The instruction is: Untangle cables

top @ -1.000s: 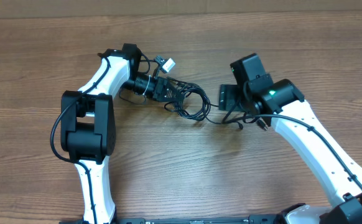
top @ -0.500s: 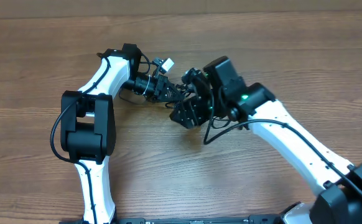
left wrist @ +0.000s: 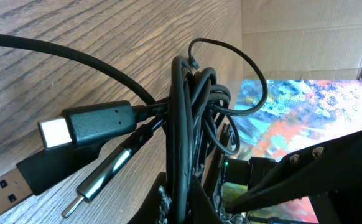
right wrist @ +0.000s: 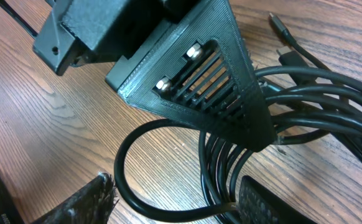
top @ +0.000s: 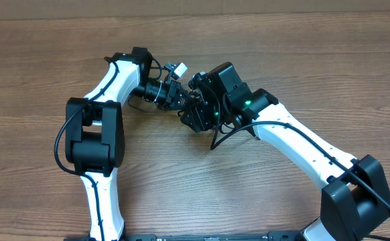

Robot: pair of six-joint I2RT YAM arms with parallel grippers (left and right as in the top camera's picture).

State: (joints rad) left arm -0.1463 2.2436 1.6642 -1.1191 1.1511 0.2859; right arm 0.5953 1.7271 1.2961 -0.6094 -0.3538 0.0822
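The cables [left wrist: 182, 118] lay bunched near the middle of the table [top: 282, 53], clamped tight in the left gripper [top: 178, 100] with their plugs sticking out. The right gripper [right wrist: 175, 200] straddled several strands, jaws apart and not yet clenched.

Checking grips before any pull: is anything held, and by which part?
The left gripper is shut on the cables, clamping the bunched strands near the plug ends. The right gripper straddles them with jaws apart, holding nothing yet.
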